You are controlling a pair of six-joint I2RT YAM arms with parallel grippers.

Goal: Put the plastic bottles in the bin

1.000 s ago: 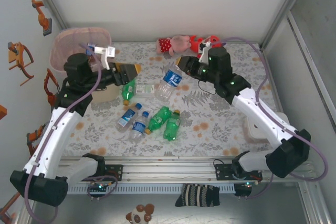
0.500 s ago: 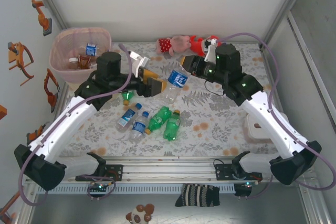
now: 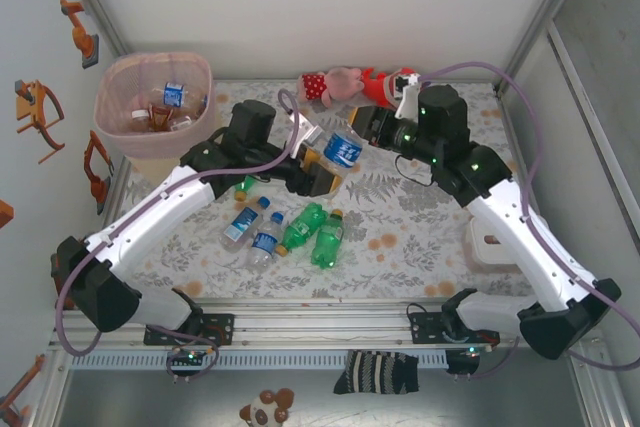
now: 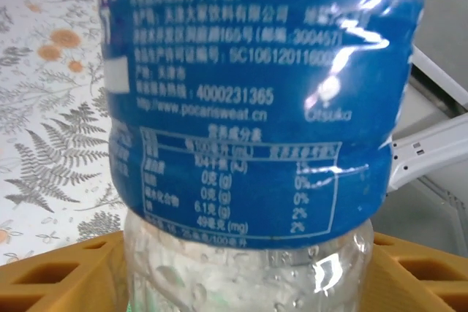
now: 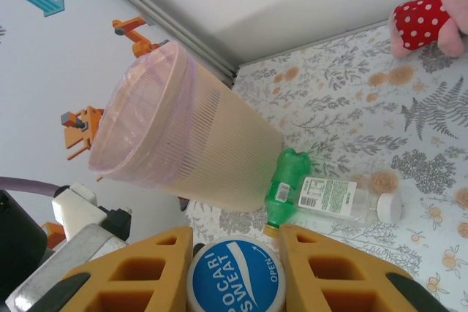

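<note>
1 clear bottle (image 3: 343, 150) right of the bin (image 3: 145, 147): blue label reading "www.pocarisweat.cn" and "4000231365", cap marked "POCARI SWEAT". Clamped at the cap by right fingers (image 5: 336, 272); flanked near its base by left fingers (image 4: 51, 275), grip impossible to tell.

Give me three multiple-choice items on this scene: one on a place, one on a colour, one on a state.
1. Where on the table does the bin stand?
A) far left corner
B) near right corner
C) centre

2. What colour is the label of the held bottle?
A) red
B) blue
C) green

3. How is the right gripper?
A) open over the bin
B) shut on nothing
C) shut on the held bottle's cap

Answers:
1 A: the top view shows the bin at the far left corner.
2 B: the left wrist view shows a blue printed wrap.
3 C: the right wrist view shows both fingers against the cap.
</note>
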